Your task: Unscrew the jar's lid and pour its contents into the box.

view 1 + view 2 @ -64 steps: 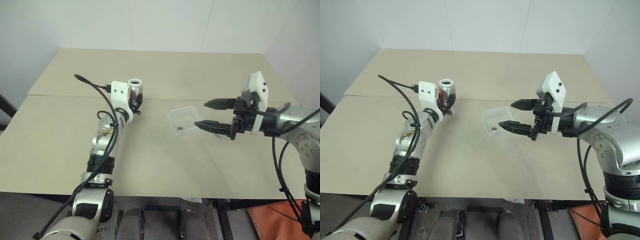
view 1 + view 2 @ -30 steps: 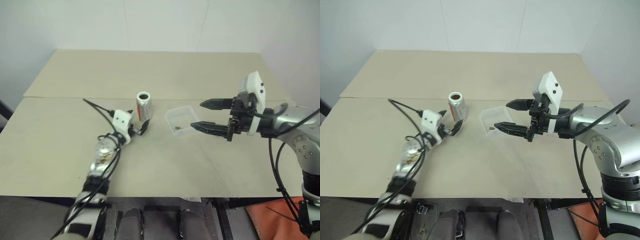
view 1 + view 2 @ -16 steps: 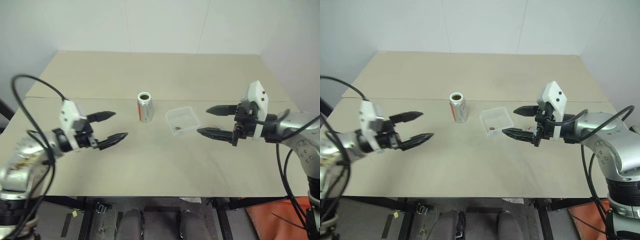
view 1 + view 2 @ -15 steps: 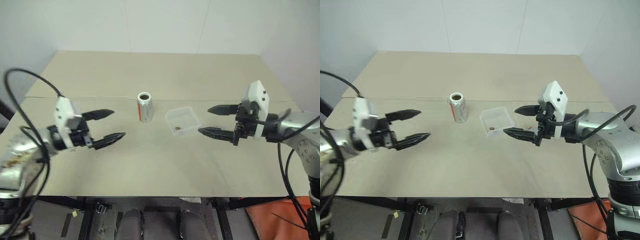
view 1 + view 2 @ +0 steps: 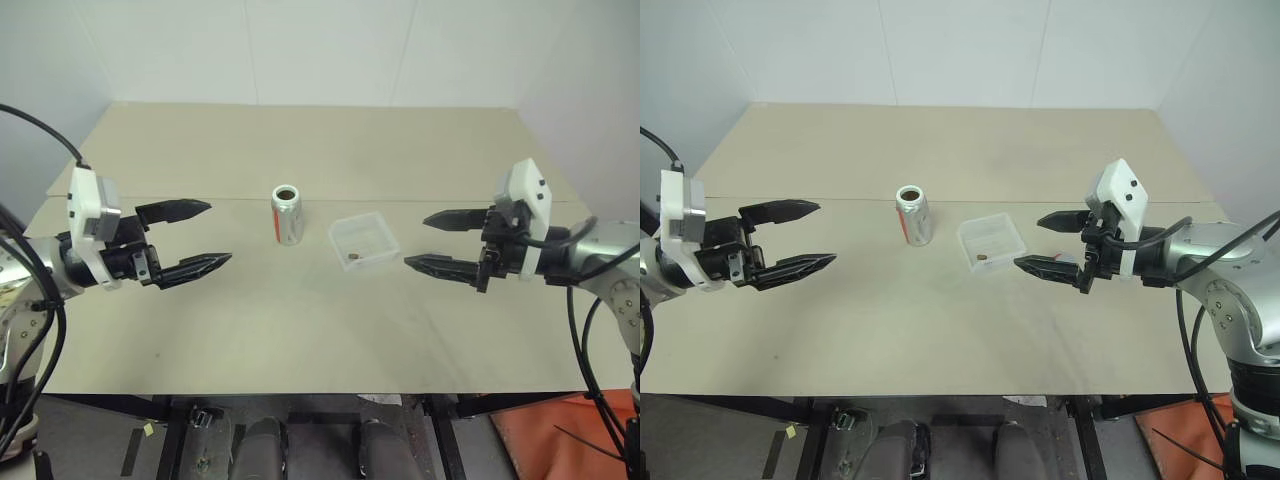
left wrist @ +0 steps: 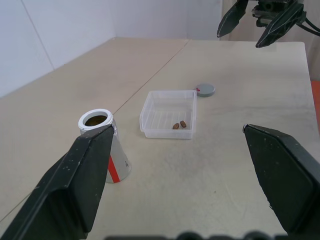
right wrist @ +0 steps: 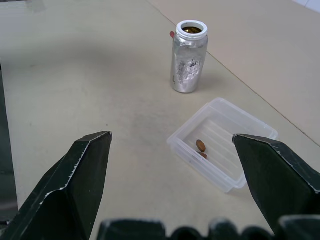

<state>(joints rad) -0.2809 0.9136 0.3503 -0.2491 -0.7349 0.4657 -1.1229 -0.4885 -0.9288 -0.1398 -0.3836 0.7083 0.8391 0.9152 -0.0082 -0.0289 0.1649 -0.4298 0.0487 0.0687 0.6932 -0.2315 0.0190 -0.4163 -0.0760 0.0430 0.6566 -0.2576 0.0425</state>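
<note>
On the surface (image 5: 300, 330): task things sit between the two arms.
Jar (image 5: 287, 214): upright, open-mouthed, resting free just left of the box; something brown shows inside its mouth in the wrist views, too small to tell what.
Lid (image 6: 205, 89): off, lying flat just right of the box.
Box (image 5: 364, 240): on the surface, two small brown bits (image 7: 200, 146) lying in it.
Left pincer (image 5: 205, 236): spread wide, empty, hanging well left of the jar.
Right pincer (image 5: 436, 243): spread wide, empty, hanging just right of the box.
Stage: pour looks done, both arms clear of the things.
Doing it well: if brown remains in the jar, one more tip is needed; take the jar low on its body, bring its mouth over the box's middle, tilt slowly.
Risk: bumping the light box or the lid.
</note>
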